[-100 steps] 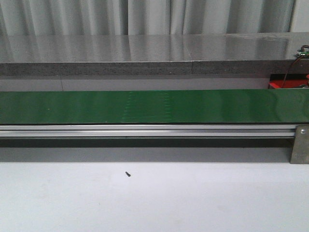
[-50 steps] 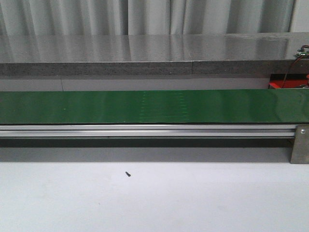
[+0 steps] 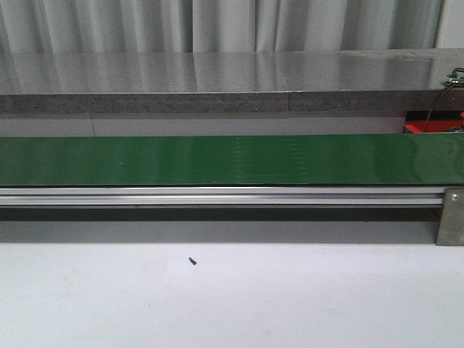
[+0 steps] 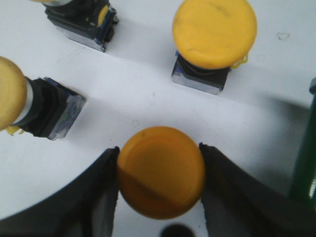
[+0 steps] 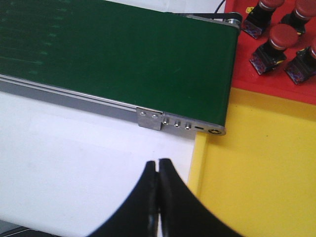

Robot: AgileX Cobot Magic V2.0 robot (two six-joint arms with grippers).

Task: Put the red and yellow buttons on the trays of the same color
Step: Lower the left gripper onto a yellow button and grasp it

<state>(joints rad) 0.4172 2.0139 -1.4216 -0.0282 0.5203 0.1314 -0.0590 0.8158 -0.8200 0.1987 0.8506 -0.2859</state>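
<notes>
Left claw (image 4: 159,197): pinching yellow button (image 4: 161,171) on table (image 4: 148,94). Right claw (image 5: 158,197): pressed together, empty, near yellow tray (image 5: 256,168). Conveyor belt (image 3: 217,159): seam marks shifted rightward; belt running, nothing aboard yet.

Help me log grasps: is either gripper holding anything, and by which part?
The left gripper clamps a yellow button by the sides of its round cap. The right gripper is shut on nothing.

Conveyor: long green belt (image 3: 217,159) on a silver aluminium rail (image 3: 217,196), spanning the front view.
Table: white surface (image 3: 290,297), small black screw (image 3: 192,261) lying on it.
Background: grey stone ledge (image 3: 217,80), pale curtain (image 3: 217,22).
</notes>
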